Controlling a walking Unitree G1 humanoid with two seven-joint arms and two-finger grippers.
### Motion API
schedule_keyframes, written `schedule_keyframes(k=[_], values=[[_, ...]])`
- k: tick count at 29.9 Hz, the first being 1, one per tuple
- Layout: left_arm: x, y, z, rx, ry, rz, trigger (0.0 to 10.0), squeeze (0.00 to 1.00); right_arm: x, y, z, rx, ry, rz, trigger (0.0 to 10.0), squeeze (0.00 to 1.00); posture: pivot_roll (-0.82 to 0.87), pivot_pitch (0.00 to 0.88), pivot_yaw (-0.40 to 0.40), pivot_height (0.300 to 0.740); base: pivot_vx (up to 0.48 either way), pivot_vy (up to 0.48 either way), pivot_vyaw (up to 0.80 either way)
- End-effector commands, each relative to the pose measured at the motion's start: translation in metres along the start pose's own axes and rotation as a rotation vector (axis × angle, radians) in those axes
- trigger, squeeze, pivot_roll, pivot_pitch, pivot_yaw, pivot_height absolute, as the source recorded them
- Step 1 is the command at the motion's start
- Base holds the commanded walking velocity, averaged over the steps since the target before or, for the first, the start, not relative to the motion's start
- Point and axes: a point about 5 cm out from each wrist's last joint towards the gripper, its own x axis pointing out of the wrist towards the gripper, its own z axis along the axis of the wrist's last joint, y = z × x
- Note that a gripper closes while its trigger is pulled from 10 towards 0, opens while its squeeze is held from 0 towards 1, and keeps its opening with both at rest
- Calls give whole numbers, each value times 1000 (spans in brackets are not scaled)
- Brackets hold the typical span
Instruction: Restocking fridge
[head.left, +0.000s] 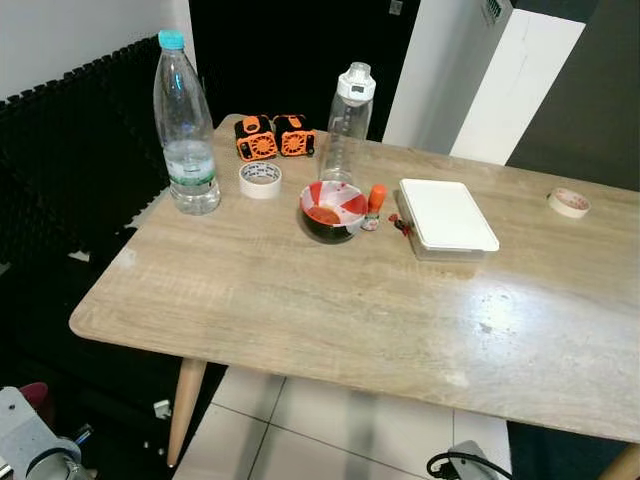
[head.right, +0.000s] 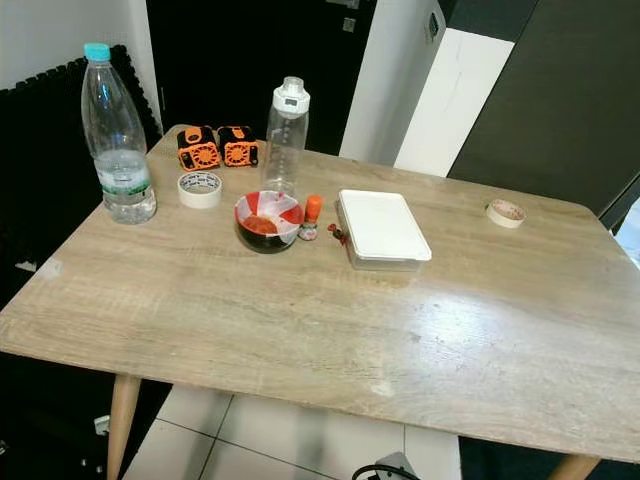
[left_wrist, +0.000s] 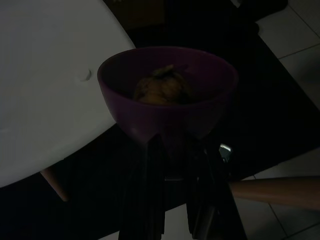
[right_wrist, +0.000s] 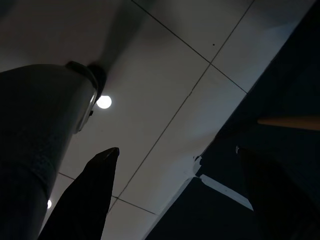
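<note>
Left wrist view: left end effector (left_wrist: 172, 150) clamps purple bowl (left_wrist: 167, 92) beside table edge (left_wrist: 75, 145).

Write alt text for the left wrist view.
Dim view: the left tool grips a purple bowl holding a brownish food item, beside a pale tabletop with a wooden leg over tiled floor.

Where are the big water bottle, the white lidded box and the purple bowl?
water bottle (head.left: 187, 150), left eye view, on its clear body.
white lidded box (head.right: 381, 226), right eye view, middle of the lid.
purple bowl (left_wrist: 200, 112), left wrist view, on its outer wall.
</note>
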Motion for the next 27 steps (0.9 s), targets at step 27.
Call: schedule_keyframes(k=[27], values=[[-4,-10,-6,-11,5,-19,10000,0,-4,-17,-10,-3,29,-15,10000,0,107,13,-108,740,0,-452,-54]])
